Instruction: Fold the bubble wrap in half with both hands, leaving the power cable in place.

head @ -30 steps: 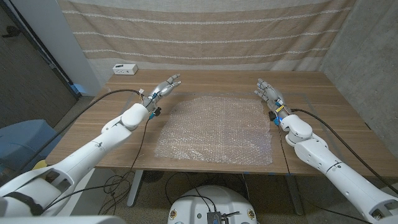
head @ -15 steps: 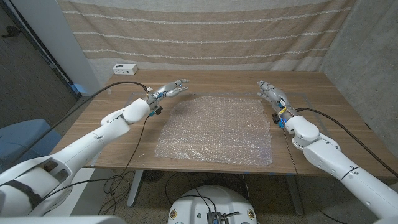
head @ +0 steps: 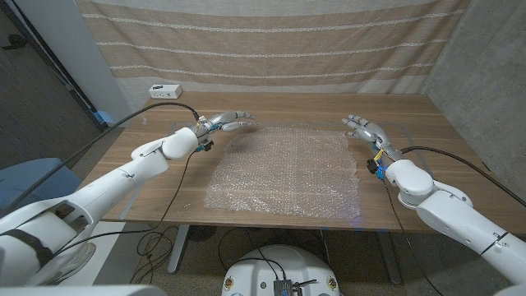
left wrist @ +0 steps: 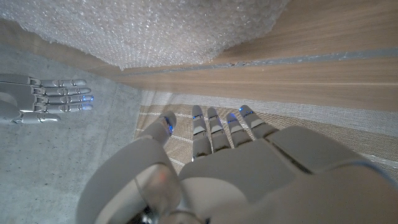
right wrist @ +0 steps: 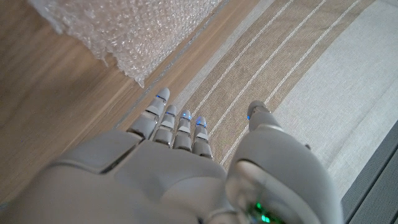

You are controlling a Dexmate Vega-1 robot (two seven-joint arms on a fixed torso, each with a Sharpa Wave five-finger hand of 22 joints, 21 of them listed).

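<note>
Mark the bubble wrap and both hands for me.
bubble wrap point(head: 288, 168), head view, middle of the sheet.
left hand point(head: 223, 122), head view, middle of the hand.
right hand point(head: 367, 130), head view, middle of the hand.

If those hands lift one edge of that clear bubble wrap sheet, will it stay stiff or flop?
The clear bubble wrap sheet probably flops: it looks thin and lies limp, edges slightly rippled. It likely weighs little, so it may slide on the smooth wooden table.

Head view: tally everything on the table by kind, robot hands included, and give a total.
Bubble wrap sheet: 1
Small white box at the far left corner: 1
Robot hand: 2, left and right
Total: 4
</note>
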